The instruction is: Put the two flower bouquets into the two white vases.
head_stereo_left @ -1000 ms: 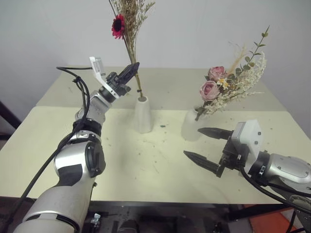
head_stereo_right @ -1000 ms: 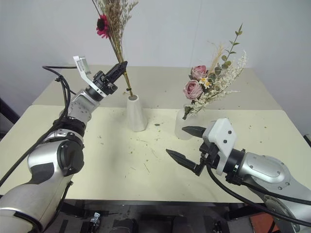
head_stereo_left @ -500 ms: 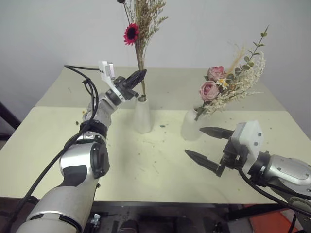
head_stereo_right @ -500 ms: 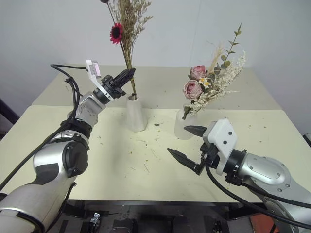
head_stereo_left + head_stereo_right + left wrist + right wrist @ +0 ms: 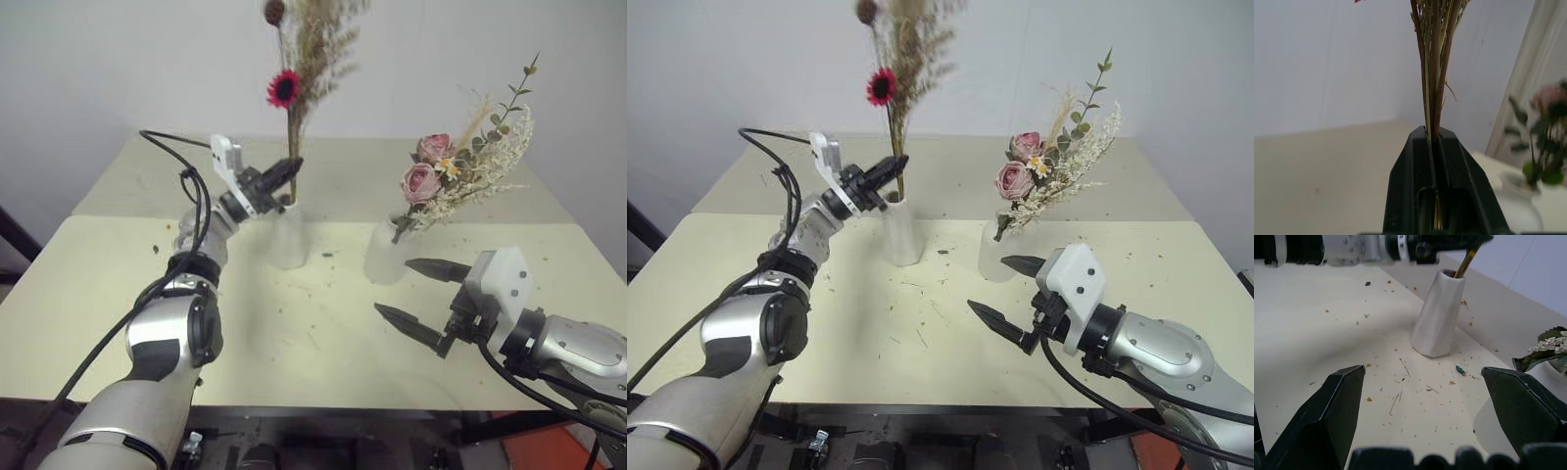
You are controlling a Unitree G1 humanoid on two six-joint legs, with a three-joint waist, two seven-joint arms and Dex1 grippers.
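Nearest the camera, at the right front of the table (image 5: 88, 264), the right gripper (image 5: 419, 298) hangs well above the surface with its two black fingers spread wide and nothing between them. Small dry plant scraps (image 5: 1400, 363) are scattered over the tabletop ahead of it.

Just beyond that gripper stands the shorter, bottle-shaped white vase (image 5: 385, 253). It holds the fuller bouquet (image 5: 460, 176) of two pink roses, cream sprigs and green eucalyptus, which leans toward the right.

Further left, at about the same depth, the tall cone vase (image 5: 287, 235) stands upright on the table. The slim bouquet (image 5: 293, 83), with its red daisy-like flower (image 5: 284, 88), brown seed ball (image 5: 274, 11) and tan grasses, rises nearly upright from it; in the right wrist view the stem ends (image 5: 1466, 263) are inside the mouth of the cone.

Immediately above that mouth, the left gripper (image 5: 283, 174) is clenched on the slim bouquet's stems; the left wrist view shows the stems pinched between the two closed fingers (image 5: 1413, 186).

Behind the table is a plain pale wall (image 5: 118, 59).
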